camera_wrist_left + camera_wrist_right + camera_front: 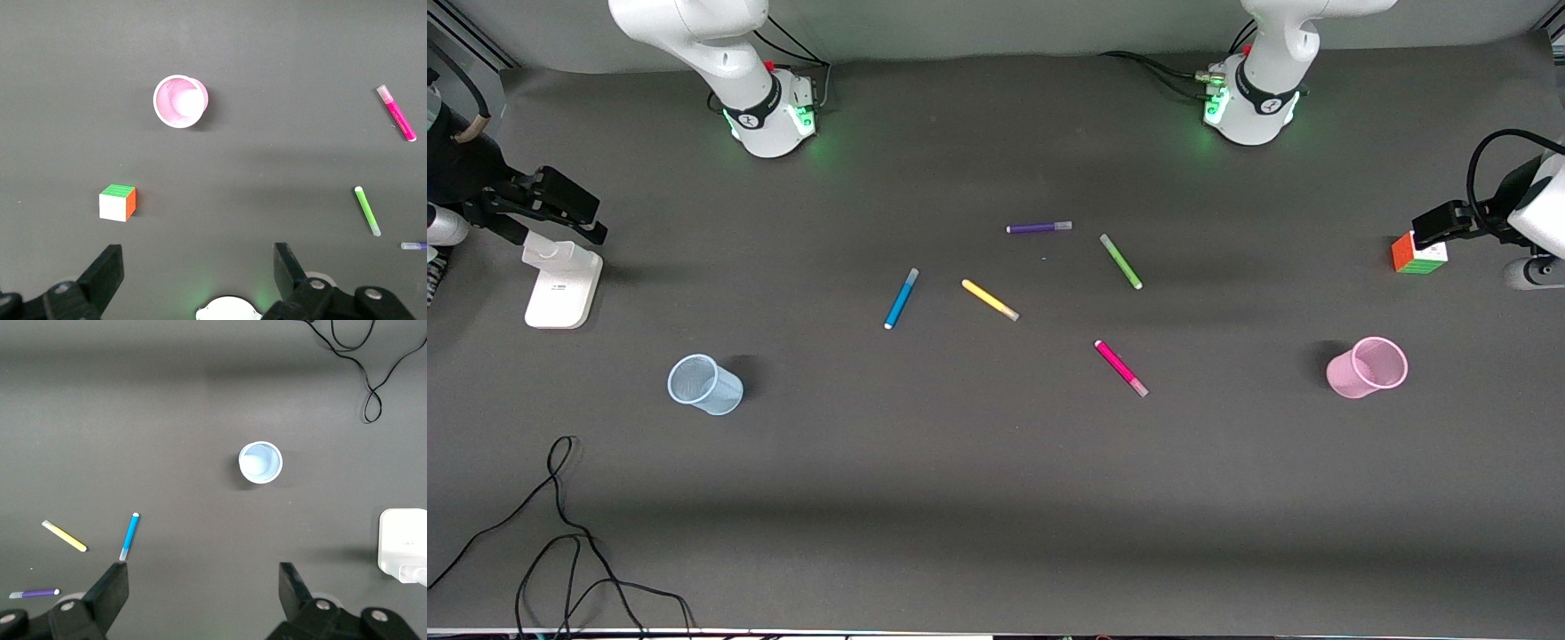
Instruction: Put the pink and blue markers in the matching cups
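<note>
The blue marker (901,299) and the pink marker (1120,367) lie flat mid-table among other markers. The pale blue cup (704,384) stands upright toward the right arm's end. The pale pink cup (1368,367) stands upright toward the left arm's end. My right gripper (578,213) is open and empty, up over the right arm's end; its wrist view shows the gripper (202,583), blue cup (261,462) and blue marker (129,535). My left gripper (1432,229) is open and empty over the left arm's end; its wrist view shows the gripper (198,267), pink cup (180,101) and pink marker (397,113).
A yellow marker (990,300), a green marker (1120,261) and a purple marker (1039,228) lie near the task markers. A colour cube (1416,255) sits under my left gripper. A white block (560,280) sits under my right gripper. A black cable (560,533) lies nearest the front camera.
</note>
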{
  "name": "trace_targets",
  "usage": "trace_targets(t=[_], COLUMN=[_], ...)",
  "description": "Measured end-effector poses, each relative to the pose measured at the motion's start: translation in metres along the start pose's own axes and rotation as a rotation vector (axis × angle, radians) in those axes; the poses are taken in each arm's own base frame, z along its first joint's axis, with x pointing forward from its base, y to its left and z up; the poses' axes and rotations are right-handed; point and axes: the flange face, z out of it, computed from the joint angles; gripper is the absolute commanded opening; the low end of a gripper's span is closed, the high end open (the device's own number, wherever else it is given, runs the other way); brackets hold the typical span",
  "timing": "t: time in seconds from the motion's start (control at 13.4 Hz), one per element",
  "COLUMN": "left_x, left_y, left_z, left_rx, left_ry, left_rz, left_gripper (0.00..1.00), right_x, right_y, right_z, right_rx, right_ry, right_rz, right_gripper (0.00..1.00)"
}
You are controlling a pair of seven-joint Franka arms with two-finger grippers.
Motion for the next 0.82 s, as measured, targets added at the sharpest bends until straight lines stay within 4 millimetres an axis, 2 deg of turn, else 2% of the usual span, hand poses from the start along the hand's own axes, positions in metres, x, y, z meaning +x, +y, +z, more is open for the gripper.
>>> trace_targets(t=[0.3,0.6,0.82], left_x=[-0.001,0.000,0.003], left_y=[0.002,0.001,0.006], left_z=[0.003,0.006,0.012], left_rx=[0.002,0.002,0.001], left_ry=[-0.023,-0.034,-0.048], left_rz=[0.005,0.003,0.011], left_gripper=[1.00,1.00,1.00], right_x=[0.000,0.001,0.008], right_y=[0.000,0.010,0.010], right_z=[0.002,0.012,0.032], right_rx=[-0.001,-0.005,-0.012], right_ry=[-0.004,-0.024,-0.062], right_rz=[0.000,0.022,0.053], right_gripper=[1.00,1.00,1.00])
